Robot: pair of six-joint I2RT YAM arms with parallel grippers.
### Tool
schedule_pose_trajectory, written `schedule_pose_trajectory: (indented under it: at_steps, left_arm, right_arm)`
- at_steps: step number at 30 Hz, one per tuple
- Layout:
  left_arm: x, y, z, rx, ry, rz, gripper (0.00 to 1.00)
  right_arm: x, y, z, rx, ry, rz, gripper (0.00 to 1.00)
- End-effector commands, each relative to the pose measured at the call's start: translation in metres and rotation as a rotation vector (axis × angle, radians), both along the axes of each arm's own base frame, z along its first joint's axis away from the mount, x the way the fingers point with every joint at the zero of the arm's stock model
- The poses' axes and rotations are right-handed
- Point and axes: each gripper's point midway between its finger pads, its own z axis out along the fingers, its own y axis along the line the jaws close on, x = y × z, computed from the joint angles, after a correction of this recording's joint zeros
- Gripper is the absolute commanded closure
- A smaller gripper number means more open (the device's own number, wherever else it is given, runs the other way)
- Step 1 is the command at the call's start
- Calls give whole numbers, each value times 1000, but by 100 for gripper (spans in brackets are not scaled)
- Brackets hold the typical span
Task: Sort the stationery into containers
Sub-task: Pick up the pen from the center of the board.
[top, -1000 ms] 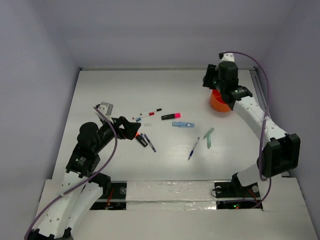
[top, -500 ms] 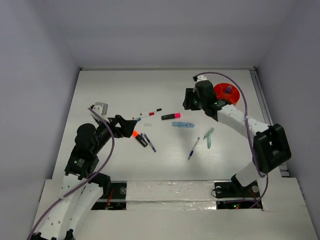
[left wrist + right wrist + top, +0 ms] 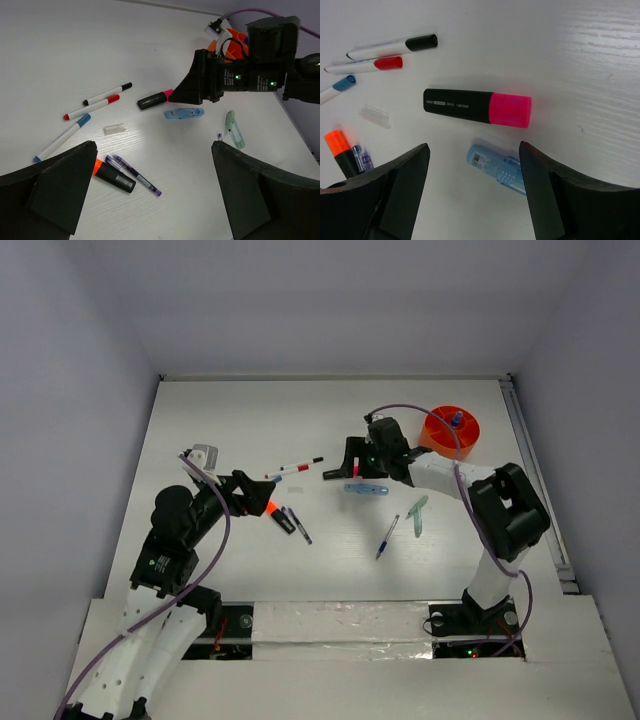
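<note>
Swung right claw [image 3: 472, 146] from orange cup [image 3: 432, 438] to above black-pink highlighter [image 3: 476, 107], spread and empty; probably next pick.

Right gripper [image 3: 351, 464] from orange cup [image 3: 437, 438] to highlighter [image 3: 477, 107]

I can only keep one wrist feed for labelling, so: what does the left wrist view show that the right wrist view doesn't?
Only the left wrist view: the orange cup, partly hidden behind the right arm, and the pale green piece. Only the right wrist view: a close look at the white print on the black-pink highlighter and the label on the light-blue piece. Both: that highlighter, the light-blue piece, the three white markers, the clear cap, the orange-tipped highlighter and a purple pen.
</note>
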Motion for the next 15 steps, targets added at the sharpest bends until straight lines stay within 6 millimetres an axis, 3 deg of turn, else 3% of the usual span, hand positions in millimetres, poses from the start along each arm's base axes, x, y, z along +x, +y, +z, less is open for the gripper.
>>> schedule_pose_trajectory:
  at_steps: [1, 5, 15]
  left_arm:
    - [1, -3, 15, -21, -43, -14, 1]
    - [1, -3, 15, -22, -46, -14, 1]
    - [1, -2, 14, -19, -41, -10, 1]
  right_arm:
    - [10, 18, 4, 68, -15, 4, 22]
    - [16, 21, -13, 46, 17, -6, 21]
    - [40, 20, -32, -40, 27, -35, 22]
